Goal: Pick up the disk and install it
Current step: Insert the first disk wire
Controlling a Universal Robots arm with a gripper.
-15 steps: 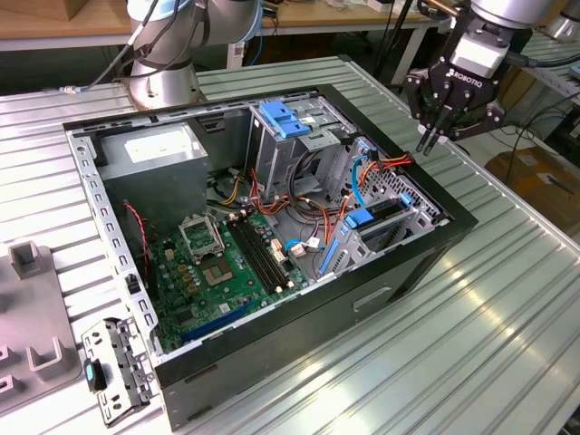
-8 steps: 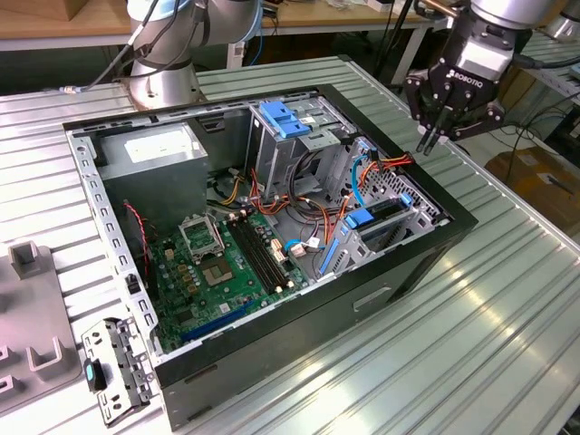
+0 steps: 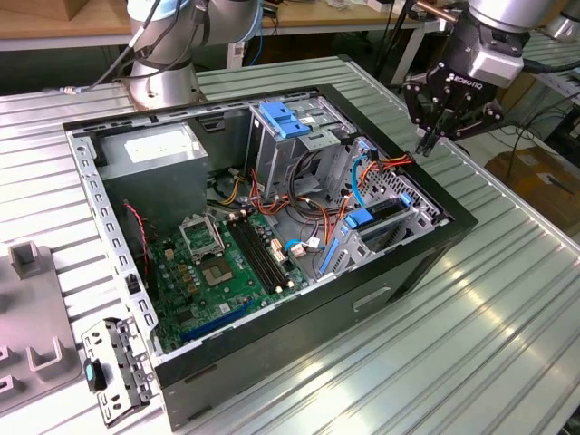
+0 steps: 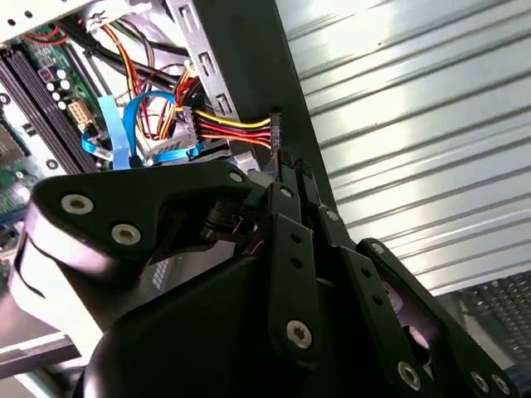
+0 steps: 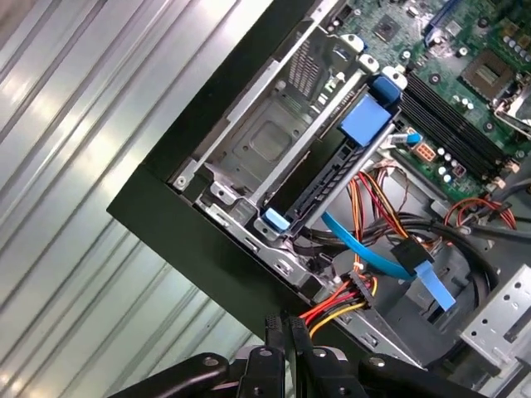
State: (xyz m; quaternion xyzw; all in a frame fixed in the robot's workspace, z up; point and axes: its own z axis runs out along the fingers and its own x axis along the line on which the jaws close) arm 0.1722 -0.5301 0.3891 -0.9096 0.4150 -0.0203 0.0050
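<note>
At the far left of the exterior view, a grey fixture (image 3: 27, 344) and a loose metal bracket (image 3: 113, 367) lie on the ribbed counter (image 3: 507, 299). They sit beside the open computer case (image 3: 299, 335). Moving right inside the case come the motherboard (image 3: 227, 263) and then the blue plastic bracket (image 3: 285, 118) on the upper drive bay. Next is the lower drive cage (image 3: 399, 231) at the case's right-hand corner.

The disk (image 3: 373, 218) appears to stand on edge in that cage, in its blue carrier, slid between the rails. In the first wrist view the disk (image 5: 319, 178) shows as a dark edge running between two blue tabs. I cannot tell whether it is fully latched.

Further right, at the upper right of the exterior view, the gripper (image 3: 426, 143) hangs over the case's rim, apart from the disk. Its jaws are nearly closed, with a small gap between them. In the second wrist view the gripper (image 4: 288, 162) points just beside the power connector (image 4: 275, 133) with its red, yellow and black wires. In the first wrist view the blue data cable (image 5: 373, 253) lies near the cage mouth.

By the look of it, the work now is seating the disk. To do that well, any push should land on the blue carrier alone and run straight along the rails. The jaws should keep off the wires and the data cable, since a snagged lead could tilt the carrier or drag a plug.
</note>
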